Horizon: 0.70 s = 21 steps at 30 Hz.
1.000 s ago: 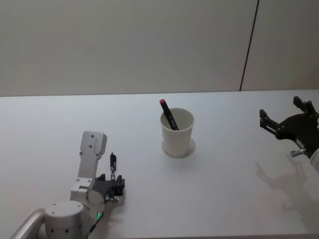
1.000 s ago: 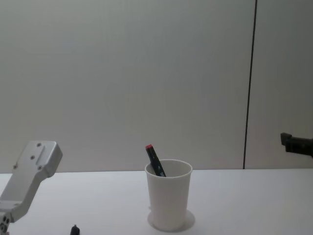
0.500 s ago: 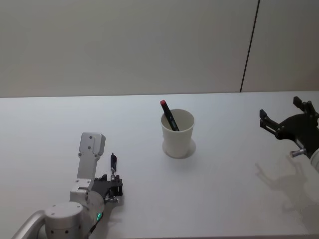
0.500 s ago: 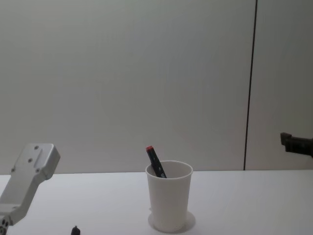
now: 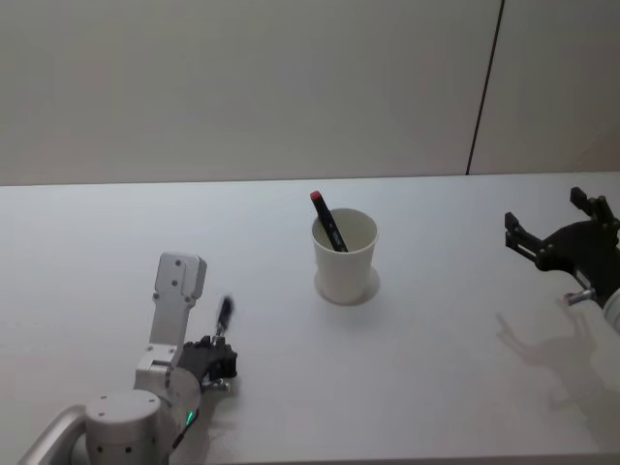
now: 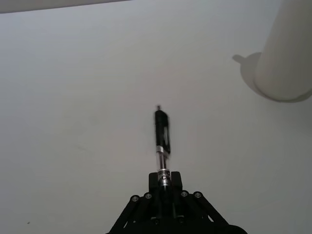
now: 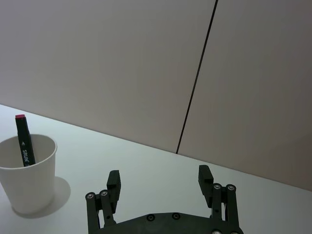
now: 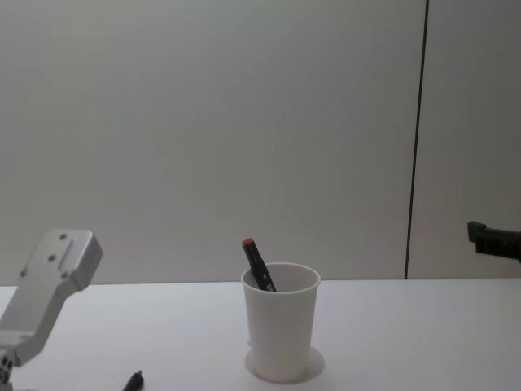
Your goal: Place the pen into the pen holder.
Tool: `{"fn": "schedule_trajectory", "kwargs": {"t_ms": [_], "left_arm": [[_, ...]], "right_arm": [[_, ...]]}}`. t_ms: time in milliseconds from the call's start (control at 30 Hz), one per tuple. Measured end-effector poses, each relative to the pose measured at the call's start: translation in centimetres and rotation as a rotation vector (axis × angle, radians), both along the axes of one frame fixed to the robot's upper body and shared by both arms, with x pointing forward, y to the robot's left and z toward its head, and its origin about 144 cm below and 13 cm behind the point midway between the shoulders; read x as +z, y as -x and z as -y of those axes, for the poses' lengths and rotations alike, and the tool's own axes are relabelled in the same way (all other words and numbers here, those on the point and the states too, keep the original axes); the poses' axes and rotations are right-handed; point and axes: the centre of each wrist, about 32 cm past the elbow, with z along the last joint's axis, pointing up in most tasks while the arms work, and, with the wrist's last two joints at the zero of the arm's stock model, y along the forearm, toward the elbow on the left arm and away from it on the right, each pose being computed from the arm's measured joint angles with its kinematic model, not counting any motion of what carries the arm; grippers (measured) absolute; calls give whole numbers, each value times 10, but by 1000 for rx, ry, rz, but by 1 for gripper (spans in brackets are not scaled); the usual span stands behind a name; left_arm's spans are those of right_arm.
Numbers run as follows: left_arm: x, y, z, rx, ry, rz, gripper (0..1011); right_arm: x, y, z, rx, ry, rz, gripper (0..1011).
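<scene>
A black pen (image 5: 224, 313) with a silver band sticks out forward from my left gripper (image 5: 217, 354), which is shut on its writing end low over the table at the front left. The left wrist view shows the pen (image 6: 163, 139) between the closed fingers (image 6: 178, 181), button end pointing straight ahead. The pen holder (image 5: 344, 258) is a white paper cup standing upright mid-table, with a red-capped black marker (image 5: 327, 221) leaning inside it. My right gripper (image 5: 554, 232) hovers open and empty at the far right.
The white table (image 5: 436, 368) runs wide between the cup and both grippers. A plain wall with a dark vertical seam (image 5: 484, 87) stands behind the table. In the chest view the cup (image 8: 282, 326) sits centre, the pen's button end low at the left.
The pen's button end has swung a little to the right, toward the cup, and shows motion blur. The cup, marker and right gripper have not moved.
</scene>
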Motion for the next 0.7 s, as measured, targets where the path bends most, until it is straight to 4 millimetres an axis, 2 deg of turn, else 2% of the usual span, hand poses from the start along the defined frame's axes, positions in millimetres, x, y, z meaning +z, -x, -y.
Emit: {"fn": "schedule_trajectory", "kwargs": {"t_ms": [100, 700], "left_arm": [[3, 0, 0, -2, -6, 11, 138], [21, 2, -3, -19, -53, 118, 137]], "right_arm": [[0, 0, 0, 0, 0, 0, 1002], [0, 0, 0, 0, 0, 0, 1002]]}}
